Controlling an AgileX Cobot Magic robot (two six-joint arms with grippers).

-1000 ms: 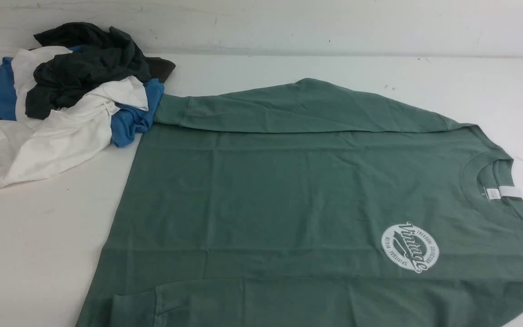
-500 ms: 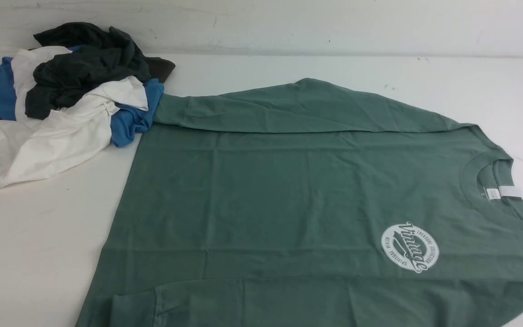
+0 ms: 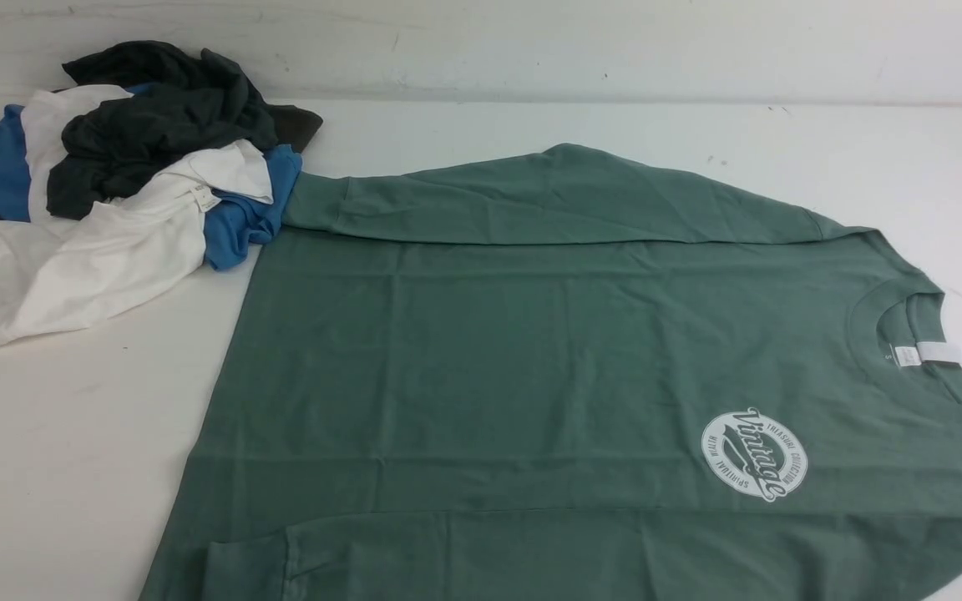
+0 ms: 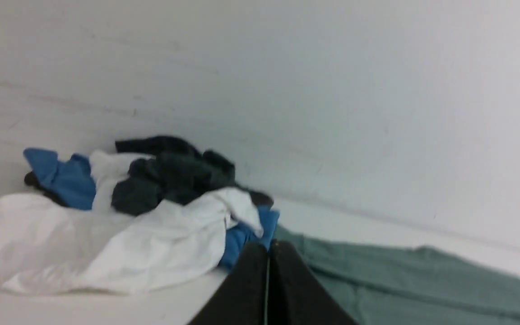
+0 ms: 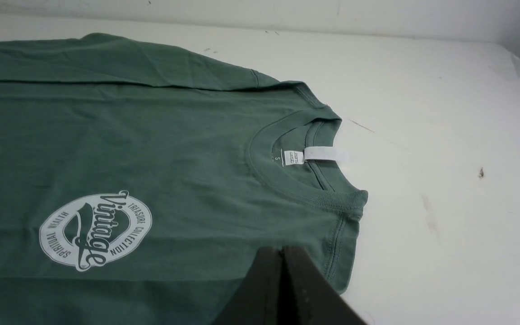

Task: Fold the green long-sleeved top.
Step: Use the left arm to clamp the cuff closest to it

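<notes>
The green long-sleeved top [image 3: 531, 359] lies flat on the white table, neck to the right, hem to the left, both sleeves folded in along its far and near edges. Its round white "Vintage" logo [image 3: 754, 453] and white neck tag [image 3: 928, 354] show. In the right wrist view the top [image 5: 151, 149] fills the left side, and my right gripper [image 5: 281, 249] is shut and empty above the near shoulder. In the left wrist view my left gripper [image 4: 267, 244] is shut and empty, raised near the top's [image 4: 400, 280] hem corner. Neither gripper shows in the front view.
A pile of white, blue and black garments [image 3: 113, 184] lies at the far left, touching the far sleeve's cuff; it also shows in the left wrist view [image 4: 129, 216]. A white wall [image 3: 481, 42] runs behind the table [image 3: 63, 451].
A small dark shape at the front view's bottom left corner has gone out of view. The top and the pile have not moved.
</notes>
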